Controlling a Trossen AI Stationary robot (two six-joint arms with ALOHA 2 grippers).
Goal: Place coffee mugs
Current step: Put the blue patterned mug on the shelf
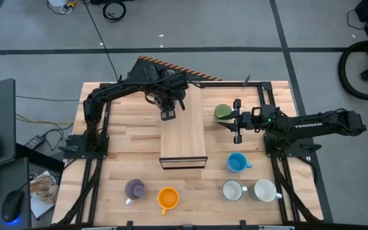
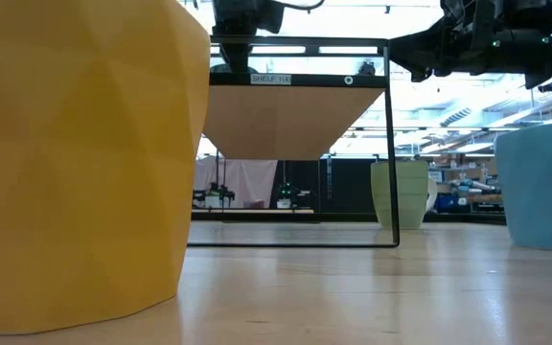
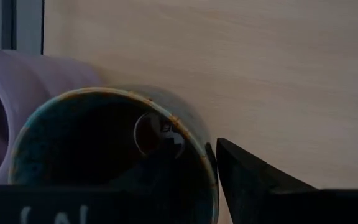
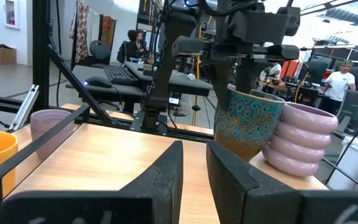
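Teal mug [image 4: 248, 122] is straddled by the open left claw [image 4: 237, 78] on the shelf [image 1: 183, 137]; nothing is seen inside. Right claw [image 1: 237, 121]: empty.

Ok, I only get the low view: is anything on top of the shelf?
Observer: Yes, a dark mug stands on the shelf.
Operator: Alone?
Observer: No, a lilac mug stands close beside it.
Operator: And the left gripper?
Observer: The left gripper is at the dark mug's rim, over the shelf's far end.
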